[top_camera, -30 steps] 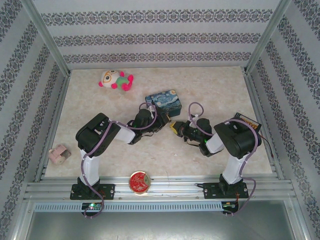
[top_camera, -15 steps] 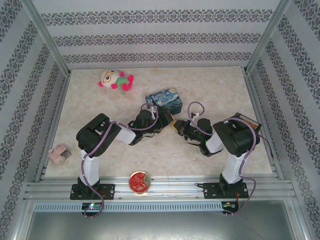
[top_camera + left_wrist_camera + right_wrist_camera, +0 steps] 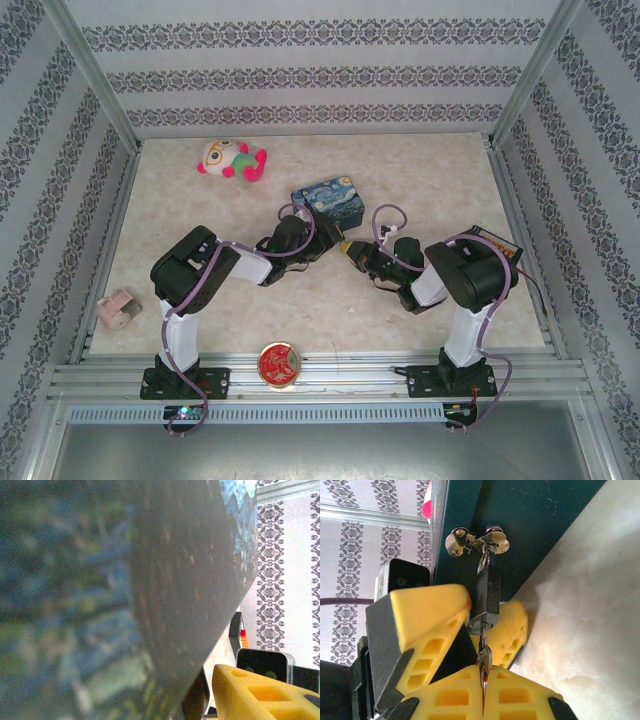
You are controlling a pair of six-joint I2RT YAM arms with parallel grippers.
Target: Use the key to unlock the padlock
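While the left gripper (image 3: 328,238) and right gripper (image 3: 350,250) meet at the tin's (image 3: 328,200) near-right corner, mid-table, top view gives a pale marbled table (image 3: 420,190) and patterned walls (image 3: 320,75). Left wrist: tin, blurred close. Right wrist: padlock (image 3: 487,595) hangs from the hasp (image 3: 475,540), and right gripper pinches the key (image 3: 483,660) in its keyhole. Left fingers (image 3: 430,610) flank the padlock, clamped or not I can't tell. Next, I'd guess: twist, gently.

My pale marbled worktop (image 3: 430,175) carries a blue painted tin (image 3: 329,199) near the middle, a plush toy (image 3: 232,160) far left, a small pink object (image 3: 119,309) at its left edge, and a dark flat pack (image 3: 497,243) on the right.
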